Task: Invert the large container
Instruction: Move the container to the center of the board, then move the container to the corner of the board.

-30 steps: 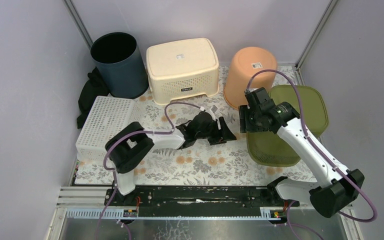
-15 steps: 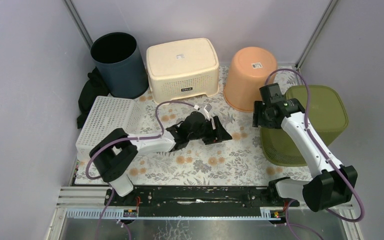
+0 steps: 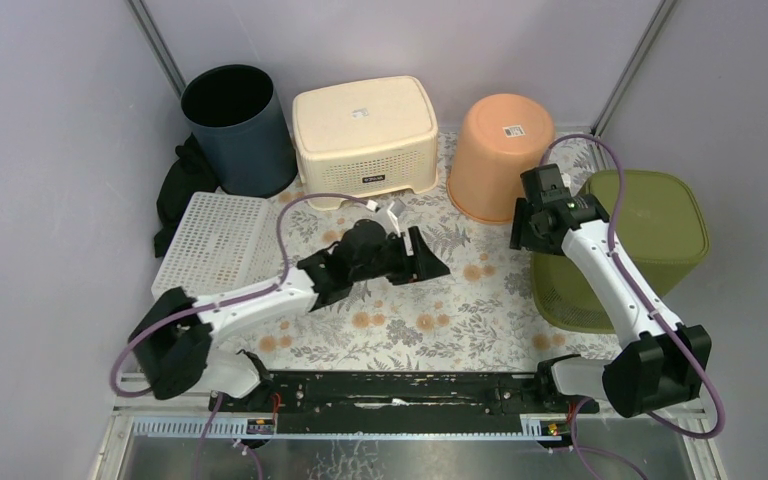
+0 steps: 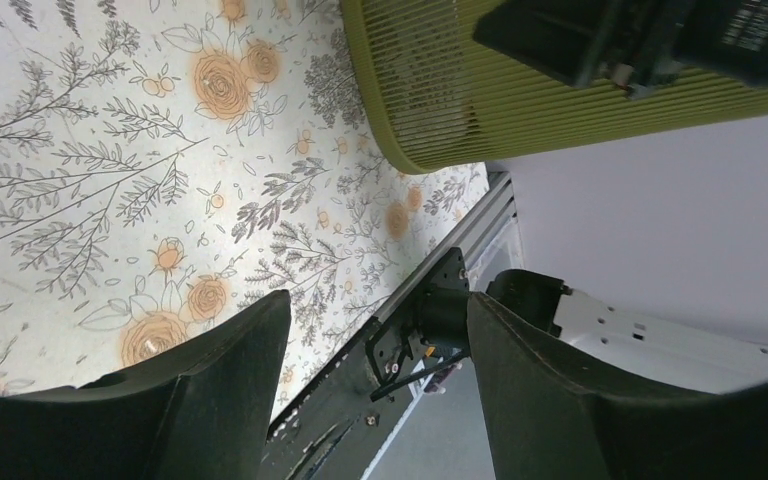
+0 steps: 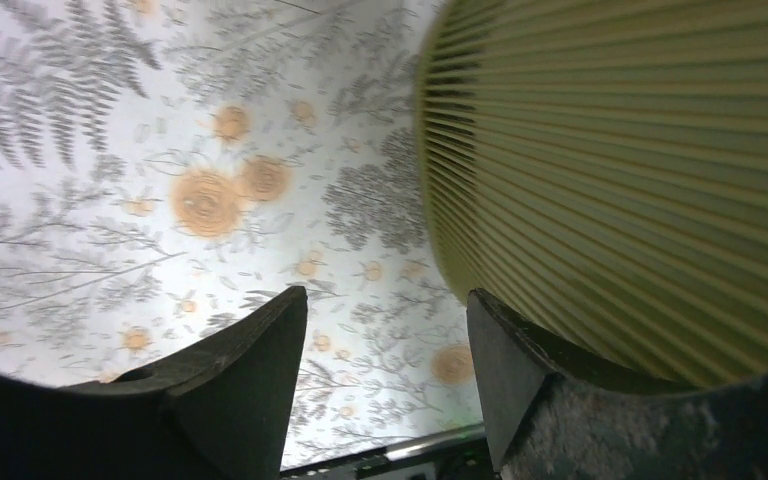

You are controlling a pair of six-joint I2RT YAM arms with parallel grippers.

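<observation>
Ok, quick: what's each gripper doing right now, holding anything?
Left gripper: open, holding nothing, over the floral table cover.
Right gripper: open, holding nothing, beside the green container.

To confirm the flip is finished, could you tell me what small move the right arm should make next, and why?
Probably back the right gripper away to the left. The olive-green ribbed plastic basket seems to rest base-up on the floral tablecloth, and the wrist view shows the jaws open on nothing, close beside its wall.
</observation>
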